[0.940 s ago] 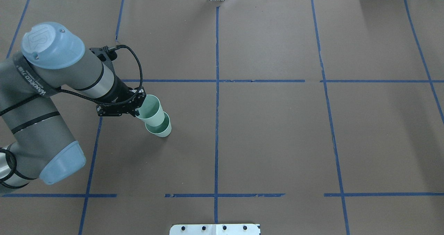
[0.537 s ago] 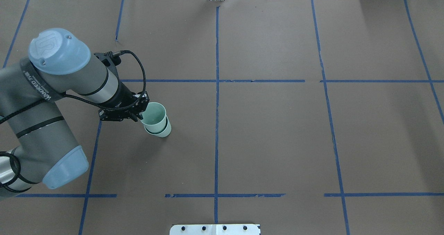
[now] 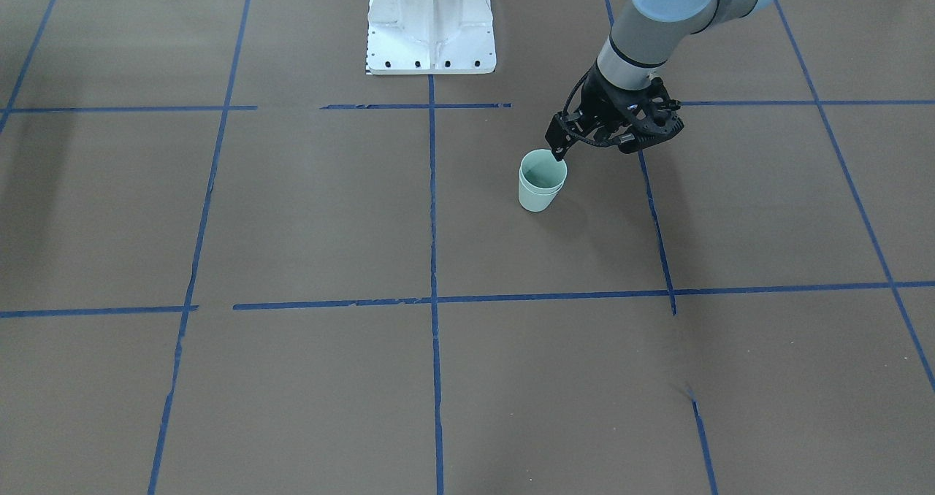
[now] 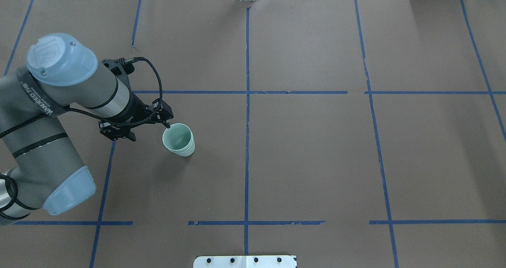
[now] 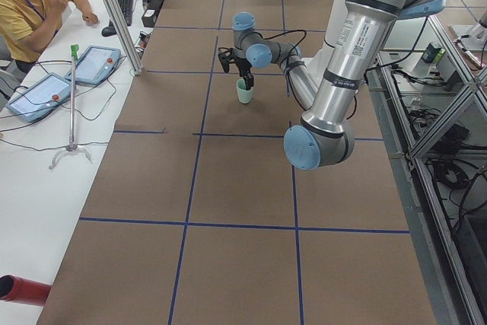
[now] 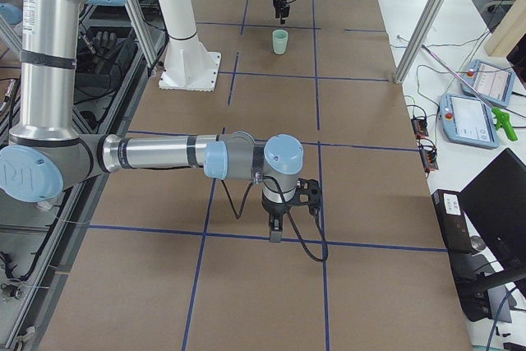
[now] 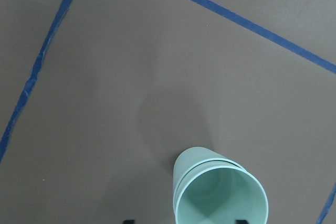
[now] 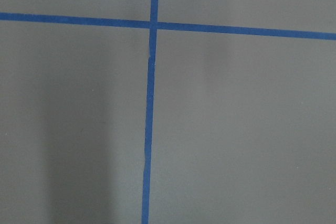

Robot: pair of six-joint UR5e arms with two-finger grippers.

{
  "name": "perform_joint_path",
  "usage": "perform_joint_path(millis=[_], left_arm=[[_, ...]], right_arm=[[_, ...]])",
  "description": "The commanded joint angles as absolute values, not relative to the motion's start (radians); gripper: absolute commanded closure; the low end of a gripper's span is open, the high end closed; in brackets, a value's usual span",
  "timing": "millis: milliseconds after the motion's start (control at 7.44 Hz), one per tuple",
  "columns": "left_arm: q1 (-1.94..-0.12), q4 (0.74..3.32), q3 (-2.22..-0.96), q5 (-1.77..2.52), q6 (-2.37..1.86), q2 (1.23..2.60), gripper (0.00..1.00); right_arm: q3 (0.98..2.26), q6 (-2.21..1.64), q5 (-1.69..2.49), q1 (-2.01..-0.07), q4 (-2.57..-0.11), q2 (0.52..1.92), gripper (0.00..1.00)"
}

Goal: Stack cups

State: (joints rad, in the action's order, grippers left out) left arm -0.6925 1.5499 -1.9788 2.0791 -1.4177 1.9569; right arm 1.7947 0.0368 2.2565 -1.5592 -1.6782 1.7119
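Two pale mint-green cups stand nested as one upright stack [image 4: 179, 139] on the brown table. The stack also shows in the front view [image 3: 542, 179], the left side view [image 5: 244, 91], the right side view [image 6: 280, 41] and the left wrist view [image 7: 220, 195]. In the wrist view the inner cup's rim sits just above the outer cup's wall [image 7: 182, 174]. My left gripper [image 4: 149, 130] is open and empty, just left of the stack in the top view, and above it to the right in the front view [image 3: 590, 144]. My right gripper [image 6: 275, 232] hangs over bare table far away; I cannot tell its state.
The white robot base [image 3: 431, 20] stands at the table's robot side. Blue tape lines [image 4: 247, 102] divide the brown table cover. An operator [image 5: 30, 5] and two tablets [image 5: 38, 97] are off the table's far side.
The left gripper lowered the held cup down into the standing cup, let go of it, and drew back a little to the left.
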Motion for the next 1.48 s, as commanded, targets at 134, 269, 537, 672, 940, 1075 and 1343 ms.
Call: perform_joint_path(millis=[134,269,537,672,940,1075,1343], left_arm=[[-0.913,1.554,-1.983,2.204,-0.847,1.769,0.0],[-1.034,1.549,-1.979,2.236,-0.608,1.697,0.0],[-1.251,1.542,-1.932,2.253,-0.177,1.556,0.0],[-1.367,1.552,-1.878,2.253,-0.09,1.499,0.0],[-1.504,1.551,-1.749,2.313,0.195,1.48,0.0],[-1.511,1.545,-1.735,2.338,0.205,1.448,0.0],[-1.516,1.545,-1.747,2.333,0.204,1.43,0.0]], right_arm=[[1.795,0.037,2.256,-1.559,-1.678,1.712,0.0],[1.795,0.037,2.256,-1.56,-1.678,1.713,0.0],[1.795,0.037,2.256,-1.56,-1.678,1.712,0.0],[1.795,0.037,2.256,-1.559,-1.678,1.712,0.0],[1.795,0.037,2.256,-1.56,-1.678,1.712,0.0],[1.795,0.037,2.256,-1.559,-1.678,1.712,0.0],[1.795,0.037,2.256,-1.559,-1.678,1.713,0.0]])
